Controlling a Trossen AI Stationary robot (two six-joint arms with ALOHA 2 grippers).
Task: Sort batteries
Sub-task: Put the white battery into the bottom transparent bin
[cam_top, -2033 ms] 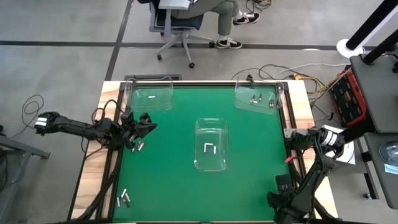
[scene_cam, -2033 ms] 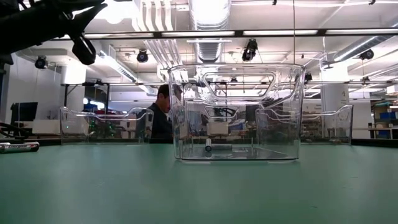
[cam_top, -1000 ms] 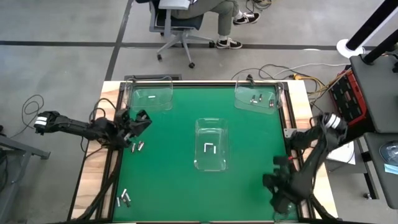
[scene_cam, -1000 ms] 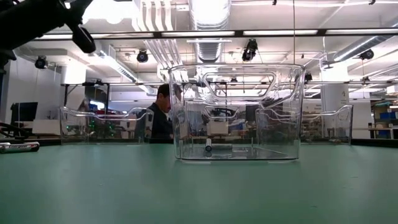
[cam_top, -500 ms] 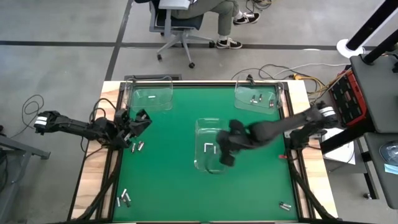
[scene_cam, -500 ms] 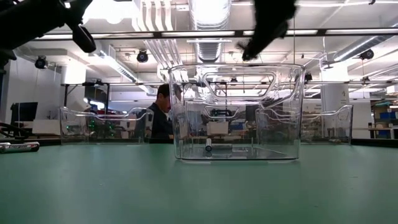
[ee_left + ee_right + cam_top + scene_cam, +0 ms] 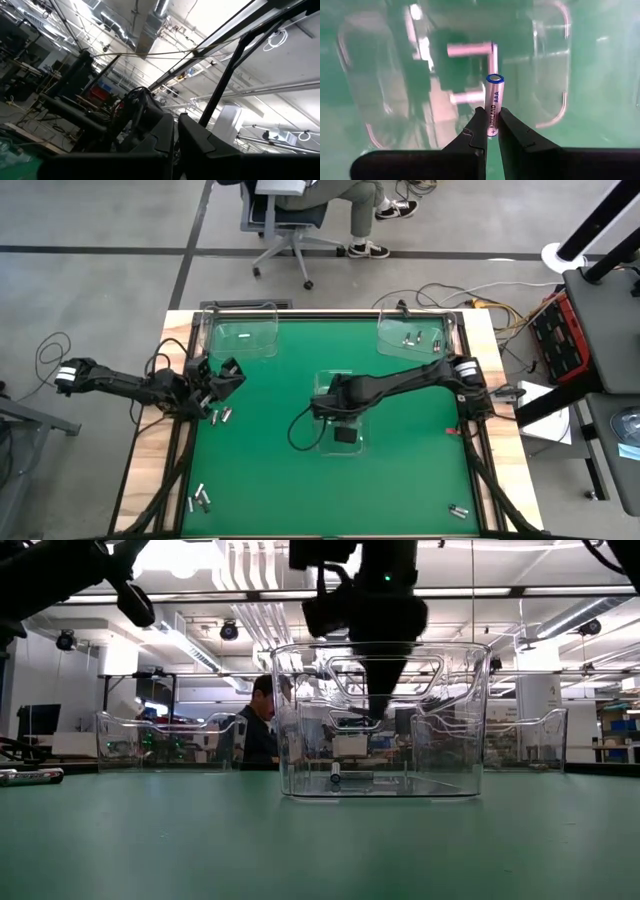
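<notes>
Our right gripper (image 7: 491, 131) pinches an AAA battery (image 7: 494, 103) upright directly above the middle bin (image 7: 340, 442), where matching batteries (image 7: 470, 49) already lie (presumably for a clean drop). Our left gripper (image 7: 222, 377) waits near loose batteries (image 7: 224, 416), its grip unclear.

Bright ceiling strip lights (image 7: 430, 592) lit the room evenly, glaring white in both the low and left wrist views. Beneath them the green worktop (image 7: 260, 460) showed only soft shadows. The central clear bin (image 7: 380, 720) caught reflections. Through the right wrist camera, the bin's walls and floor looked smeared and blurred, though the battery (image 7: 494, 102) stayed sharp.
</notes>
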